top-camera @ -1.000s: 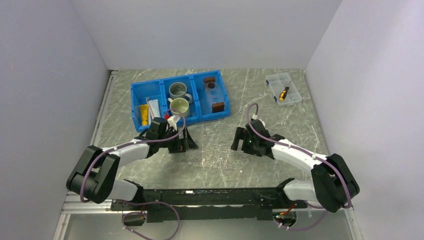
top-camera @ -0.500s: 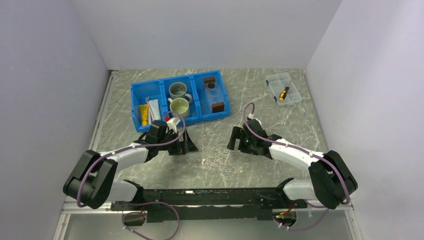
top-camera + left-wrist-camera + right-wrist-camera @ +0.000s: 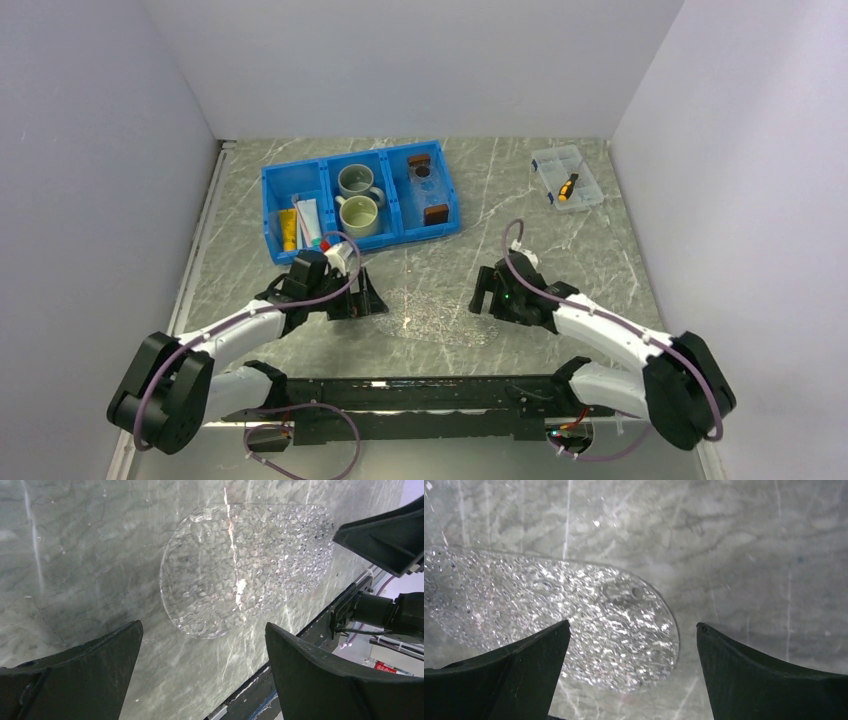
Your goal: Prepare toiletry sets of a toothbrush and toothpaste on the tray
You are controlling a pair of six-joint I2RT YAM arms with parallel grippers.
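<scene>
The fingers of the left gripper are seen spread wide apart with nothing held between them, and the fingers of the right gripper are likewise parted and empty. Between the two grippers a clear pebbled oval sheet is laid flat on the grey marbled table, one rounded end just ahead of each gripper; whether it is touched by either cannot be told. Further out, toward the far left, a blue three-compartment bin is set on the table. The toothpaste is found in its left compartment, with the toothbrush just beside it and a yellow item on the toothbrush's other side. Two mugs are held in the middle compartment. The tray, a brown block at each end, is lodged in the right compartment, well apart from both grippers. At the far right a clear compartment box is seen with an orange-and-black tool in it
</scene>
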